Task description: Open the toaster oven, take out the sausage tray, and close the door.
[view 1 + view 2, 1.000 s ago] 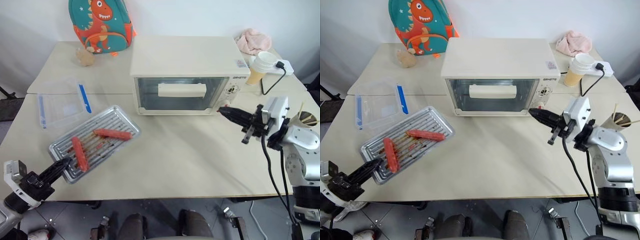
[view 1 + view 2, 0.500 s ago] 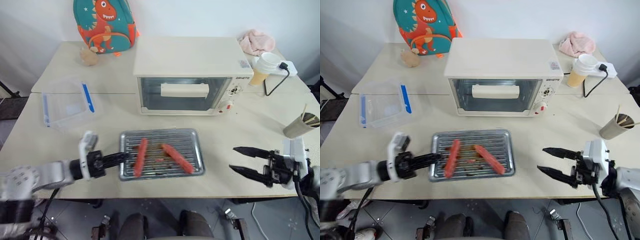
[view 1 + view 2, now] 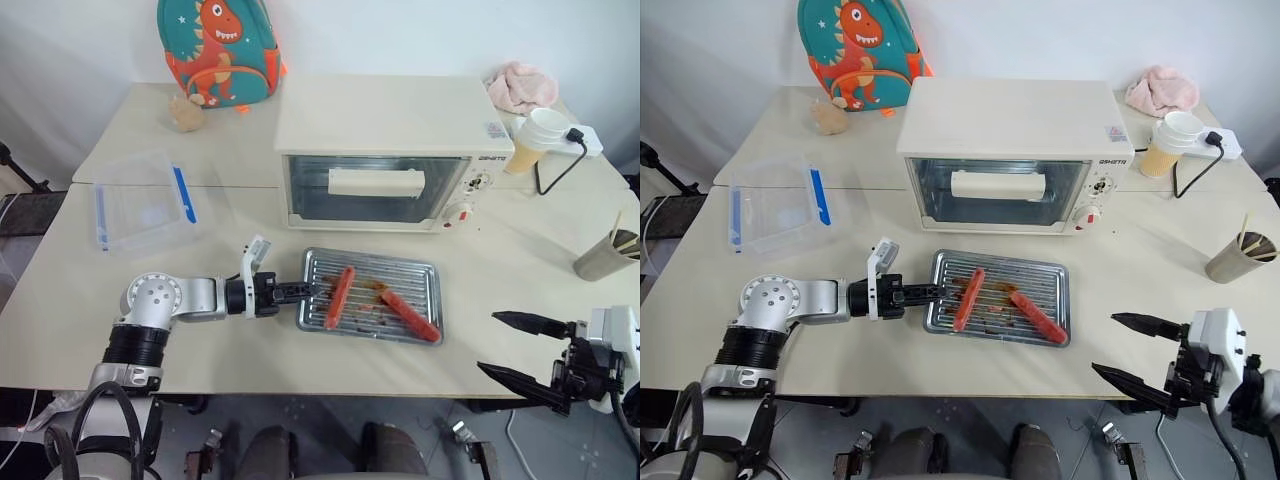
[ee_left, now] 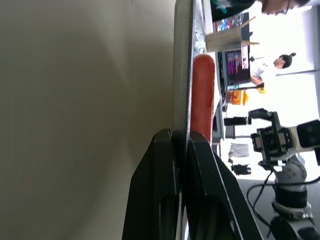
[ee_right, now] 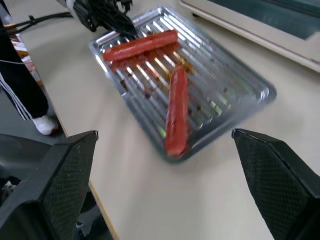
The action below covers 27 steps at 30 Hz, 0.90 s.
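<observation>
The cream-white toaster oven (image 3: 395,120) stands at the back of the table, its glass door (image 3: 377,190) closed and the bar handle (image 3: 377,182) level. The silvery sausage tray (image 3: 415,282) lies on the table just in front of the oven, with two red-orange sausages (image 3: 340,297) on its stained ridges. My left gripper (image 3: 310,290) is shut on the tray's left rim (image 4: 182,75), one finger (image 4: 162,190) on each side. My right gripper (image 3: 488,342) hangs open at the table's front right edge, apart from the tray (image 5: 200,70) and holding nothing.
A clear plastic box with a blue clip (image 3: 145,210) sits at the left. A dinosaur backpack (image 3: 220,45) stands at the back left. A paper cup (image 3: 530,135), power strip (image 3: 580,140) and pink cloth (image 3: 525,85) crowd the back right. A cup with sticks (image 3: 605,255) stands at the right edge.
My left gripper has dragged the tray rightward from the table's left side to in front of the oven. My right gripper left the oven's knob side, drew back to the front edge and opened.
</observation>
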### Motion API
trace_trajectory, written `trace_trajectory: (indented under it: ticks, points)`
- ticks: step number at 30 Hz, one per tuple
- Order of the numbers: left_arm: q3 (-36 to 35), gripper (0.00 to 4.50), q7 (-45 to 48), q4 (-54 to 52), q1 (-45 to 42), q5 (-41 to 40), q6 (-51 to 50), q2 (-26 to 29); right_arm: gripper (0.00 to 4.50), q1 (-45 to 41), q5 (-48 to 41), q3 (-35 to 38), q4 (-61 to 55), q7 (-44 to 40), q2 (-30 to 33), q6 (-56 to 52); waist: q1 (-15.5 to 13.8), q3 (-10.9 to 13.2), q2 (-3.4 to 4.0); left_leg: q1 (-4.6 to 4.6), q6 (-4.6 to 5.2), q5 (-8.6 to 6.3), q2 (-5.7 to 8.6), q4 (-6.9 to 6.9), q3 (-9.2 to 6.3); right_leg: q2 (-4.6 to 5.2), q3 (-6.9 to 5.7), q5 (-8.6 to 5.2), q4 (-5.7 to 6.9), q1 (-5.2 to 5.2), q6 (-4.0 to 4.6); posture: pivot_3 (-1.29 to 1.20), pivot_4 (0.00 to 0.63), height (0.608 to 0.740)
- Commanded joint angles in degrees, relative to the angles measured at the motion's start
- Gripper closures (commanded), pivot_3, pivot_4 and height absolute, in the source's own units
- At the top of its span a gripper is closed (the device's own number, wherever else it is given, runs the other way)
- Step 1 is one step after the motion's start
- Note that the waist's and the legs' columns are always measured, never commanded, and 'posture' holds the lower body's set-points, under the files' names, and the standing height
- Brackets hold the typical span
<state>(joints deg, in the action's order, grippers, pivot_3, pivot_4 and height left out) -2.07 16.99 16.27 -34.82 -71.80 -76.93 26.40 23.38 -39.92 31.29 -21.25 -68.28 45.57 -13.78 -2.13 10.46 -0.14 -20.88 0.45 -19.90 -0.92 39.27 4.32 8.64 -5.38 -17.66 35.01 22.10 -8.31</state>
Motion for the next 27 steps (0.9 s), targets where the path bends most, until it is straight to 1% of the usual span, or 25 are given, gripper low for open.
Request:
trace_trajectory:
  ticks: [1,2,3,7,9,11,12,13,14,15,16,17,18,19,20,21,23,27]
  points:
    - [-0.8,3.70,1.3,-1.6,1.9,2.8,-0.4,-1.3,0.00,0.2,-0.4,1.6,-1.7,0.4,-0.7,0.9,0.0,0.0,-0.01,0.06,0.00,0.00,0.00,0.00,0.00,0.00,0.01,0.00,-0.01,-0.05,0.00,0.00,0.150,0.740]
    - [-1.5,3.44,1.4,-2.4,2.3,3.2,-0.5,-1.3,0.00,-0.1,-0.4,1.5,-1.7,0.7,-0.9,0.8,0.1,0.0,-0.01,0.15,-0.01,-0.01,-0.01,-0.01,-0.01,0.00,0.01,0.00,-0.04,-0.14,0.00,0.00,0.150,0.740]
    - [-2.2,3.09,1.5,-3.3,2.7,3.3,-1.0,-1.2,0.00,-0.2,-0.3,1.5,-1.8,0.8,-0.9,0.9,0.2,0.0,-0.01,0.25,-0.02,-0.03,-0.02,-0.05,-0.06,0.00,0.02,0.00,-0.08,-0.23,0.00,0.00,0.150,0.740]
    - [-4.7,1.87,1.9,-6.4,3.9,3.8,-2.6,0.4,0.00,-0.7,0.0,0.9,-1.7,0.9,-1.1,1.0,0.6,0.0,-0.02,0.29,-0.04,-0.05,-0.03,-0.10,-0.47,0.00,0.03,0.00,-0.12,-0.25,0.00,0.00,0.150,0.740]
    - [-5.2,1.26,3.5,-8.7,4.7,6.2,-1.0,3.2,0.00,-1.3,0.0,0.3,-1.7,1.0,-1.0,0.8,0.6,0.0,-0.03,0.30,-0.04,-0.05,-0.03,-0.10,-0.48,-0.01,0.02,0.00,-0.11,-0.26,0.00,0.00,0.150,0.740]
    - [-3.7,0.70,6.6,-11.5,6.1,10.3,2.4,6.7,0.00,-2.0,-0.2,-0.1,-1.7,1.1,-1.0,0.4,1.0,0.0,-0.04,0.34,-0.06,-0.05,-0.08,-0.10,-0.47,-0.05,0.03,0.00,-0.09,-0.26,0.00,0.00,0.150,0.740]
    - [-2.7,0.39,9.1,-12.9,7.1,12.5,4.5,8.9,0.00,-2.4,-0.2,-0.3,-1.6,1.1,-0.9,0.3,1.0,0.0,-0.03,0.40,-0.09,-0.07,-0.10,-0.12,-0.43,-0.07,0.06,-0.01,-0.07,-0.27,0.02,0.00,0.150,0.740]
    - [-3.6,0.04,12.0,-14.1,8.3,13.0,5.8,11.0,0.00,-2.9,-0.3,-0.6,-1.5,1.0,-0.8,0.1,1.1,0.0,-0.02,0.48,-0.09,-0.07,-0.10,-0.16,-0.42,-0.08,0.07,-0.01,-0.07,-0.34,0.03,0.00,0.150,0.740]
    - [-4.3,0.01,15.9,-15.4,9.9,14.2,8.6,13.5,0.00,-3.5,-0.4,-0.9,-1.4,0.8,-0.7,0.2,1.2,0.0,-0.02,0.54,-0.12,-0.08,-0.12,-0.20,-0.40,-0.09,0.09,-0.02,-0.09,-0.38,0.04,0.00,0.150,0.740]
    - [-5.6,0.01,23.6,-17.1,13.0,17.0,15.9,17.0,0.00,-4.5,-0.6,-1.3,-1.0,0.6,-0.6,0.2,1.4,0.0,-0.01,0.57,-0.14,-0.09,-0.13,-0.22,-0.39,-0.09,0.10,-0.03,-0.09,-0.39,0.06,0.00,0.150,0.740]
    - [-7.3,0.01,31.9,-16.8,16.7,20.7,25.2,20.0,0.00,-5.6,-0.6,-1.7,-0.4,0.4,-0.8,0.9,1.7,0.0,-0.01,0.57,-0.15,-0.09,-0.14,-0.26,-0.38,-0.09,0.10,-0.04,-0.11,-0.38,0.07,0.00,0.150,0.740]
    - [-9.9,0.01,37.6,-14.8,19.3,23.4,33.4,21.4,0.00,-6.6,-0.6,-1.9,0.1,0.2,-0.8,1.2,2.1,0.0,-0.01,0.54,-0.18,-0.12,-0.17,-0.27,-0.31,-0.10,0.12,-0.06,-0.13,-0.30,0.10,0.00,0.150,0.740]
    - [-11.6,0.01,41.3,-12.9,20.9,25.0,38.9,22.0,0.00,-7.3,-0.5,-2.1,0.4,0.0,-0.9,1.3,2.1,0.0,-0.01,0.55,-0.21,-0.14,-0.18,-0.33,-0.27,-0.10,0.10,-0.07,-0.18,-0.26,0.12,0.00,0.150,0.740]
    - [-12.7,0.01,42.1,-10.5,21.8,26.3,41.1,22.6,0.00,-7.7,-0.5,-2.2,0.8,-0.3,-0.8,1.2,2.0,0.0,-0.02,0.51,-0.22,-0.16,-0.21,-0.32,-0.26,-0.11,0.08,-0.08,-0.22,-0.24,0.15,0.00,0.150,0.740]
    - [-15.0,0.01,44.0,-9.9,25.1,30.2,49.7,23.0,0.00,-8.5,-0.6,-2.6,1.4,-1.1,-0.3,0.9,1.6,0.0,-0.02,0.45,-0.20,-0.17,-0.21,-0.29,-0.28,-0.10,0.03,-0.08,-0.36,-0.20,0.15,0.00,0.150,0.740]
    - [-16.4,0.01,44.6,-10.5,28.0,33.8,55.7,23.5,0.00,-9.2,-0.5,-2.8,1.9,-1.8,0.2,0.9,1.6,0.0,-0.02,0.40,-0.15,-0.20,-0.21,-0.26,-0.35,-0.06,-0.02,-0.08,-0.47,-0.20,0.15,0.00,0.150,0.740]
    - [-18.2,0.01,45.2,-11.9,32.1,38.5,63.9,23.6,0.00,-10.6,-0.2,-3.2,3.1,-3.1,0.8,1.0,1.1,0.0,-0.01,0.40,-0.06,-0.32,-0.33,-0.28,-0.28,-0.01,0.03,-0.07,-0.51,-0.21,0.14,0.00,0.150,0.740]
    - [-21.7,0.01,47.9,-15.4,38.6,39.9,68.0,24.3,0.00,-12.6,0.3,-3.4,5.0,-5.1,1.9,1.3,0.7,0.0,-0.02,0.30,0.08,-0.48,-0.55,-0.23,-0.21,0.00,-0.10,-0.04,-0.54,-0.22,0.08,0.00,0.150,0.740]
